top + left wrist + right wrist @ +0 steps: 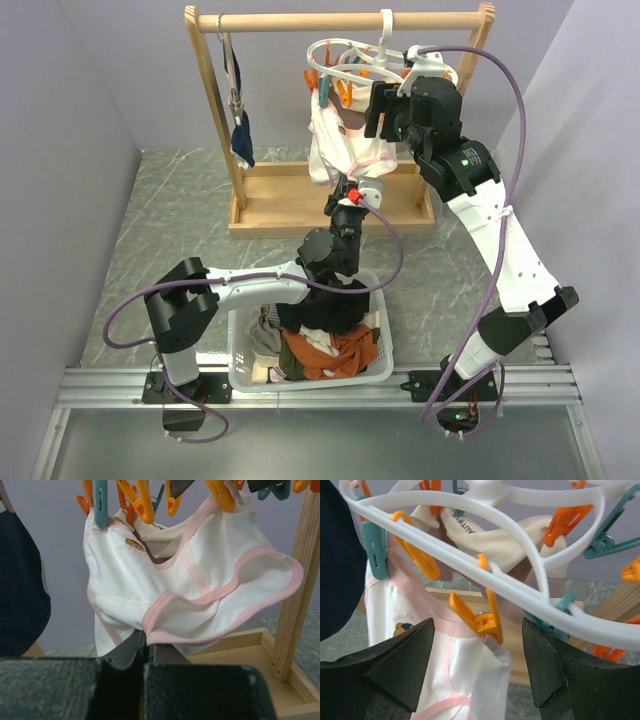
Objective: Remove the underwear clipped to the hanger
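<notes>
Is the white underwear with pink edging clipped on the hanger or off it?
Clipped on: a teal peg and an orange peg grip the top edge of the underwear; the left claw pinches its hem.

Left arm [250, 285]: stretched low from the near-left corner toward bench centre, wrist tipped up | left gripper [146, 642]: fingers pinched tight on the underwear [200, 580] hem | right arm [500, 240]: climbing along the right edge, forearm bent toward the far edge | right gripper [479, 630]: jaws spread wide
</notes>
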Controlling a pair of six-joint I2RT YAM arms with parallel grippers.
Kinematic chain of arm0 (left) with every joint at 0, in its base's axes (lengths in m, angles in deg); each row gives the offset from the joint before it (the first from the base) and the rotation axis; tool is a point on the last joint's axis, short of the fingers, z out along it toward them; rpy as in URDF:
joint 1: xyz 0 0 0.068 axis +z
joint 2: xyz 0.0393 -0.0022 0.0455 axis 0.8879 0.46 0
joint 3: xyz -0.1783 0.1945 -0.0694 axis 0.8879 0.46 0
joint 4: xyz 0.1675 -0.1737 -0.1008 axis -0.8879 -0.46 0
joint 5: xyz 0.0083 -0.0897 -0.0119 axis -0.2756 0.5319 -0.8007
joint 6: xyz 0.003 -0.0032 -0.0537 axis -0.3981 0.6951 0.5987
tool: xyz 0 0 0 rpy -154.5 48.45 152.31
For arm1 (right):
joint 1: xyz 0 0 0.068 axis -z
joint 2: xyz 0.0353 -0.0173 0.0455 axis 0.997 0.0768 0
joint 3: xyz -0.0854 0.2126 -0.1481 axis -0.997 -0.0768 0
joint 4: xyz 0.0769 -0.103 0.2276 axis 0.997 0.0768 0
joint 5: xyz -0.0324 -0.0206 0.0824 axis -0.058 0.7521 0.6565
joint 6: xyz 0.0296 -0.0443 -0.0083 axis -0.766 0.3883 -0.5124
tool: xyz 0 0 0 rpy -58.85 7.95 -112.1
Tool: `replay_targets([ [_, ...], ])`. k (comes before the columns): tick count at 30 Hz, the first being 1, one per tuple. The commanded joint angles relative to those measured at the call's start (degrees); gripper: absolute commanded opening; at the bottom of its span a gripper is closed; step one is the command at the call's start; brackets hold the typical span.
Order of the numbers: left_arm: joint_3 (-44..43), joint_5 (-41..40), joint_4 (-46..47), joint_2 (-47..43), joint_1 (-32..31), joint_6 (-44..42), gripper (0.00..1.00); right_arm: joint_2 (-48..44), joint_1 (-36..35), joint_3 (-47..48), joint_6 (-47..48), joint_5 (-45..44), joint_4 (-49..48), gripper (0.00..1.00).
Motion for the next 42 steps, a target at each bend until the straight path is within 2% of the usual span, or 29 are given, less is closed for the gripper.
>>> replay_targets([
  [1,0.2,0.9,3.1,-3.4,-0.6,-1.2,0.0,-2.5,1.8,0.8,0.9,-0.9,-2.3,0.78],
  [5,0.5,1.2,2.6,-4.0,-0.7,-0.8,0.0,-1.1,3.1,2.0,1.0,1.5,-3.6,0.75],
  [8,0.6,1.2,2.4,-4.2,-1.0,-1.1,0.0,1.3,4.3,4.2,0.2,6.5,-4.2,0.63],
  [9,0.6,1.2,2.4,-4.3,-1.0,-1.1,0.0,1.3,4.3,4.2,0.2,6.6,-4.3,0.63],
  [15,0.2,1.9,1.8,-4.8,-1.4,-1.4,0.0,3.9,4.7,6.9,-1.0,10.6,-4.7,0.42],
  [19,0.0,2.0,1.8,-5.0,-1.6,-1.7,0.0,4.8,4.6,8.7,-1.4,11.0,-4.2,0.21],
  [21,-0.1,2.1,1.8,-5.1,-1.7,-1.9,0.0,5.1,4.7,9.1,-1.4,10.6,-3.6,0.15],
  [22,0.0,2.1,1.8,-5.3,-1.7,-1.9,0.0,5.0,4.7,9.1,-1.6,10.3,-3.4,0.09],
  [25,-0.2,2.4,1.8,-5.4,-1.7,-2.3,0.0,4.6,4.7,8.2,-1.8,9.8,-3.5,0.06],
  [26,-0.3,2.4,1.8,-5.2,-1.7,-2.6,0.0,4.1,4.8,8.0,-1.9,9.9,-3.6,0.08],
  [27,-0.3,2.3,1.9,-5.3,-1.6,-2.8,0.0,3.9,4.7,7.9,-2.1,9.8,-3.7,0.14],
  [28,-0.2,2.4,1.8,-5.3,-1.6,-2.8,0.0,3.6,4.8,7.5,-2.8,9.5,-3.5,0.41],
  [31,0.0,2.3,1.7,-5.6,-1.6,-2.7,0.0,2.1,4.7,6.7,-3.9,10.9,-3.0,0.63],
  [33,0.4,2.2,1.9,-5.7,-1.7,-3.0,0.0,0.1,4.8,5.7,-4.3,13.1,-3.4,0.68],
  [34,0.5,2.2,2.3,-5.7,-1.6,-3.1,0.0,-0.7,4.7,4.3,-4.3,14.4,-3.5,0.76],
  [36,0.7,2.3,2.5,-5.7,-1.6,-3.7,0.0,-3.3,4.7,3.0,-4.2,18.0,-3.7,0.77],
  [37,0.7,2.4,2.7,-5.8,-1.5,-3.9,0.0,-4.1,4.8,2.5,-4.1,19.1,-3.3,0.81],
  [42,0.5,2.5,2.7,-5.5,-1.5,-4.3,0.0,-6.1,4.8,4.7,-5.0,30.8,5.6,0.83],
])
